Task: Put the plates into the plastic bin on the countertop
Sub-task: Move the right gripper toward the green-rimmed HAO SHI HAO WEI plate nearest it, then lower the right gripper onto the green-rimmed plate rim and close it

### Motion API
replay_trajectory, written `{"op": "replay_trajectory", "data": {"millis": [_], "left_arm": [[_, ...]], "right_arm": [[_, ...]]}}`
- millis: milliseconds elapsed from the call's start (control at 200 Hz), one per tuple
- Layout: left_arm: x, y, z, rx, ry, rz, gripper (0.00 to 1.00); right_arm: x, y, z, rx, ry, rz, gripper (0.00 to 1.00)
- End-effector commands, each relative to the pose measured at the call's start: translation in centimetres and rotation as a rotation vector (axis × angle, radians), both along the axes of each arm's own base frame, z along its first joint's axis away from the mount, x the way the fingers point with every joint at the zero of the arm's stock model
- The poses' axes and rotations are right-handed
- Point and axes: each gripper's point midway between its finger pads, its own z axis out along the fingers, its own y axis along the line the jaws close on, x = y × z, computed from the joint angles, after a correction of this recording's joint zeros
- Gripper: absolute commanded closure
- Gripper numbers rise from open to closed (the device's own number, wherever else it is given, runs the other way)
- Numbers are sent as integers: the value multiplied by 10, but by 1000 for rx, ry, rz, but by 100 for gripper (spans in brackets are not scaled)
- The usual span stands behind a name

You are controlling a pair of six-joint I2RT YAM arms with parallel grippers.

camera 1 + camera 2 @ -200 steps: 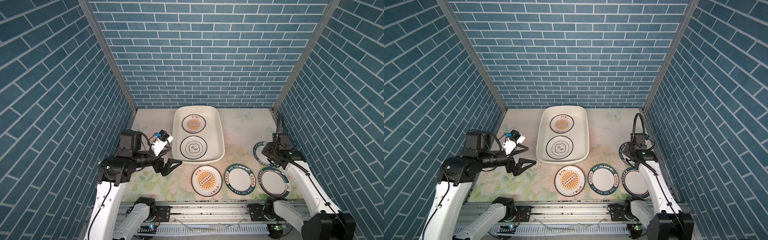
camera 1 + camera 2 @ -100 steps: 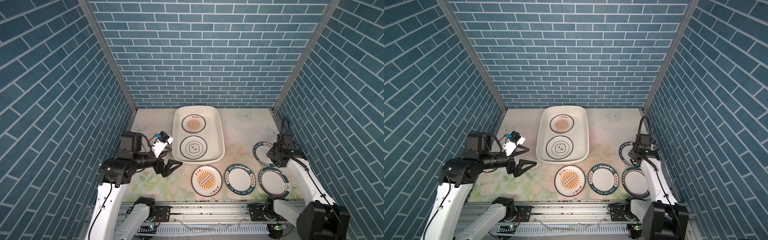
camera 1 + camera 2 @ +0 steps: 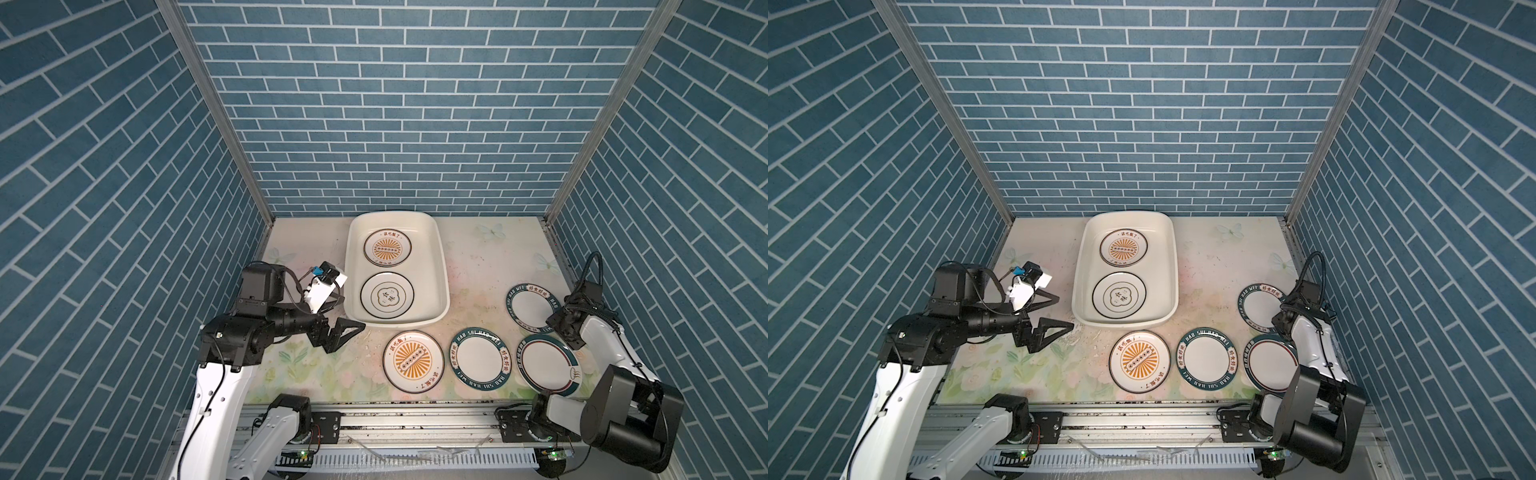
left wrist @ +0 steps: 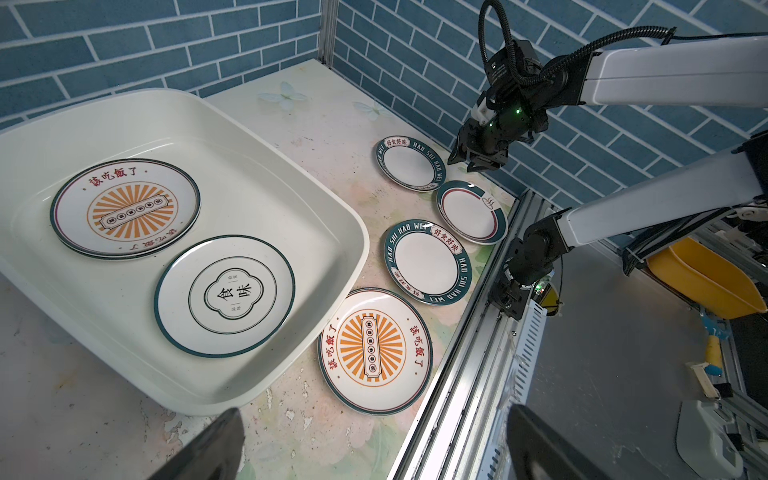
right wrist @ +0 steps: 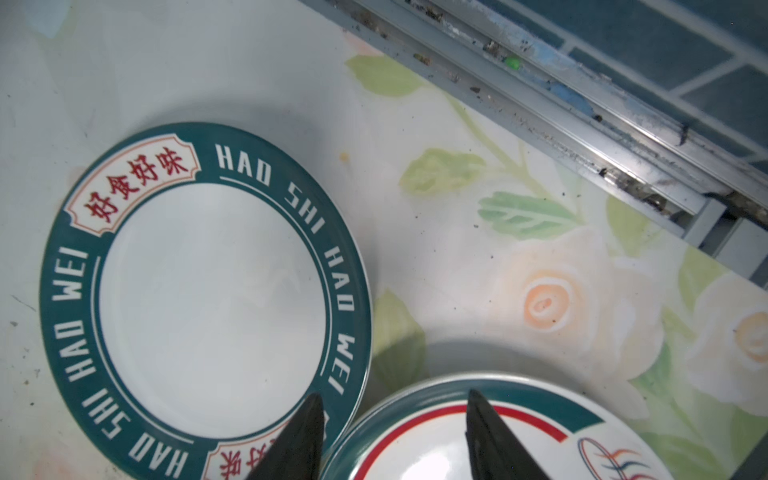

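The pale, floral-printed countertop (image 3: pixel 478 266) carries everything. At its back sits the large cream-white rectangular plastic bin (image 3: pixel 353 249), already holding two round white plates: an orange-sunburst one (image 3: pixel 387 248) and a cloud-emblem one (image 3: pixel 386 295). Four more lie flat outside it, not yet moved. The left gripper (image 3: pixel 1064 311) hangs wide open and empty beside the bin, apparently keeping clear. The right gripper (image 5: pixel 392 401), jaws parted on nothing, hovers over the adjoining rims of a teal lettered plate (image 5: pixel 212 307) and a red-lined plate (image 5: pixel 449 449), seemingly lining up a rim grasp.
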Motion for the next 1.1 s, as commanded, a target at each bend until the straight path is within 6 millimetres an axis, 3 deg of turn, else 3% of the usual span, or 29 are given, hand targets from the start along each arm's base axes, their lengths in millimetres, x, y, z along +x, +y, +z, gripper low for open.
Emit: {"op": "replay_trajectory", "data": {"millis": [0,565,1095], "left_arm": [[-6,1,6,5,-14,-9,0],[0,2,8,8,-11,5,0],[-3,4,8,16,-25,16,0]], "right_arm": [[9,-8,2,-7,-37,17,44],[41,-10,-17,108,-79,87,45],[63,18,-27,291,-155,172,53]]}}
